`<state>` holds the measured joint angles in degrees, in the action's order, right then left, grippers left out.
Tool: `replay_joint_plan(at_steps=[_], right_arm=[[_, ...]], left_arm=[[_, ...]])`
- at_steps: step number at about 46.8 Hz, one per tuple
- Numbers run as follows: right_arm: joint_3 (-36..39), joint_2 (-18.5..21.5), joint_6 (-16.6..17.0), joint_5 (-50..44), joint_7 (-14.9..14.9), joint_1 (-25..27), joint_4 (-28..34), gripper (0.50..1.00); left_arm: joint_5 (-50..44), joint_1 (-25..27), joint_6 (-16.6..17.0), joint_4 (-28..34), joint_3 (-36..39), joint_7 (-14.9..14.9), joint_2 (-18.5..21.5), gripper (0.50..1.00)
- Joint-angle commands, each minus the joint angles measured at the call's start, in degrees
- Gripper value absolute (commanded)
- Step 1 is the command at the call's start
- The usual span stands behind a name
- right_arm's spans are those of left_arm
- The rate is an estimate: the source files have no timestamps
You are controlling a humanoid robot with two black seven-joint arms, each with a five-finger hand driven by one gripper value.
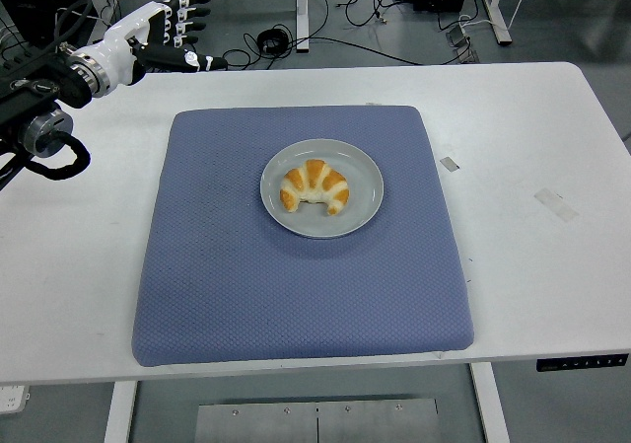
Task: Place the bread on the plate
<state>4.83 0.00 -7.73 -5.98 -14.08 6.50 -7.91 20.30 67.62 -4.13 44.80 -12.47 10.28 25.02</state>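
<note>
On the white tabletop (552, 295) I see the quilted blue square mat (296, 285), at its centre the round grey plate (365, 182) holding the golden croissant bread (314, 187), and in the frame's upper left my left robot hand (163, 36), fingers spread, empty.

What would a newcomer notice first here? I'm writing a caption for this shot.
The croissant lying on the grey plate at the middle of the blue mat draws the eye first. Next comes the left hand, fingers spread and holding nothing, above the table's far left corner.
</note>
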Motion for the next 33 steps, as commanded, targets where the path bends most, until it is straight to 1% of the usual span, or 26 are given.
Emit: replay_joint_plan(at_steps=[1,16,26,33], right_arm=[[0.00,0.00,0.00,0.00,0.02,0.00,0.00,1.000],[0.00,0.00,0.00,0.00,0.02,0.00,0.00,1.000],[0.00,0.00,0.00,0.00,0.02,0.00,0.00,1.000],[0.00,0.00,0.00,0.00,0.02,0.00,0.00,1.000]], left_arm=[[0.01,-0.04,0.00,-0.50,-0.01,0.01,0.21,0.963],[0.01,-2.23,0.00,-3.57,-2.91,0.09,0.21,0.963],[-0.61,-2.50,0.00,-6.21,-4.23,0.09,0.21,0.963],[-1.05,-2.58,0.09,-6.74,-4.75,0.09,0.21,0.963]])
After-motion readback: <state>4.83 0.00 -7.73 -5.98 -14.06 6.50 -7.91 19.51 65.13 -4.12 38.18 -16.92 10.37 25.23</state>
